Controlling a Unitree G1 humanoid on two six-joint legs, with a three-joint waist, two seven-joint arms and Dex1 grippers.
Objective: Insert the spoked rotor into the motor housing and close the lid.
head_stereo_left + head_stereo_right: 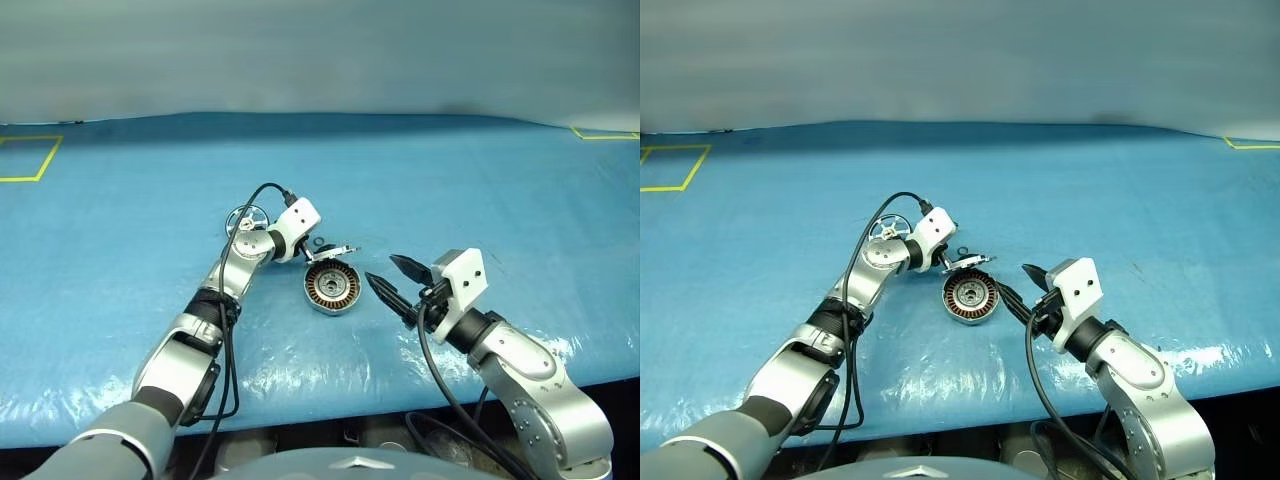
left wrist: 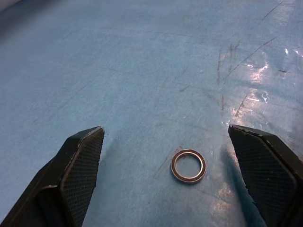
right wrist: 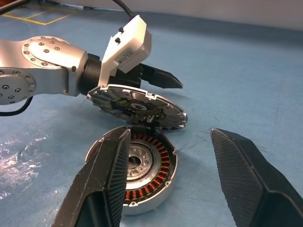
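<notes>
The motor housing (image 1: 331,287) lies on the blue mat with its copper windings showing. Its lid (image 3: 137,106) stands tilted up at the far edge, ribbed face down. The spoked rotor (image 1: 247,217) lies on the mat behind my left wrist, partly hidden by the arm. My left gripper (image 2: 165,131) is open just beyond the lid, low over the mat, with a small thin ring (image 2: 188,166) lying between its fingers. My right gripper (image 1: 380,268) is open and empty, a little to the right of the housing and pointing at it.
Yellow tape marks (image 1: 28,160) sit at the far left and far right corners of the mat. The mat's near edge (image 1: 330,385) runs well below the housing. A black cable (image 1: 262,190) loops over my left wrist.
</notes>
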